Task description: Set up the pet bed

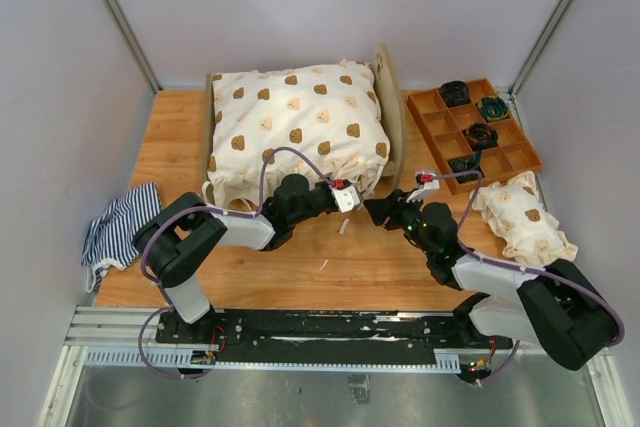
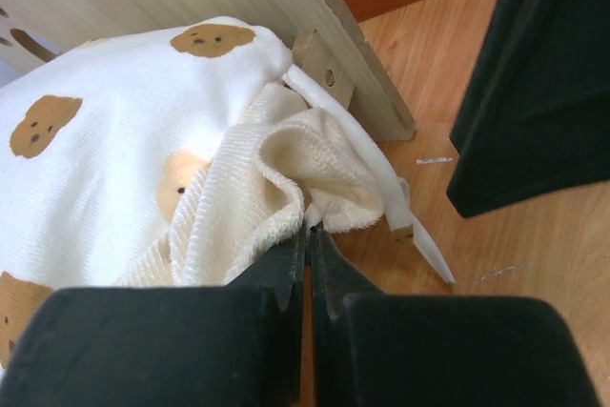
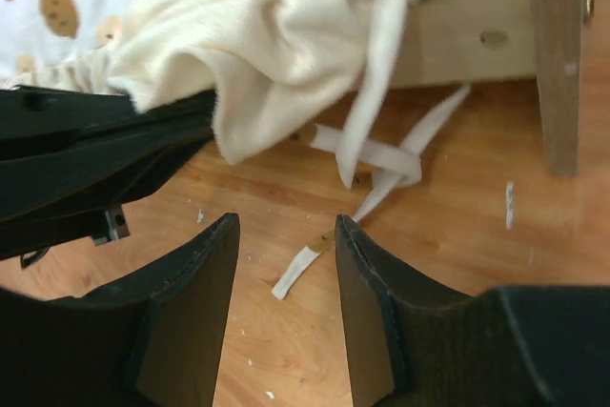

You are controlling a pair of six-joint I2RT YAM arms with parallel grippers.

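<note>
Left gripper [image 1: 345, 197]: jaws pressed together. In the left wrist view [image 2: 310, 231] the tips nip a fold of the ribbed cream cloth [image 2: 257, 197] at the near right corner of the bear-print cushion [image 1: 300, 122].
Right gripper [image 1: 374, 209]: jaws partly open and holding nothing. In its own wrist view [image 3: 286, 226] it hovers low over the table [image 1: 300, 257], pointed at the same corner.
Spacing: the two grippers face each other just in front of the bed's near right corner, close together but apart.
Ties: flat white ribbon ties [image 3: 381, 154] hang from the cloth and trail onto the wood. One loose end [image 3: 295, 274] lies between the spread jaws, and no finger touches it.
Pet bed [image 1: 387, 97]: at the far middle of the table, a light plywood frame with its rounded headboard upright on the right end.
Bed contents: the cream cushion with brown bear faces fills the frame and bulges over its near edge.
Neighbours: a brown compartment tray [image 1: 425, 107] sits just beside the headboard, a small bear-print pillow [image 1: 522, 217] near the right arm, and a navy-striped cloth [image 1: 118, 222] at the left table edge.
</note>
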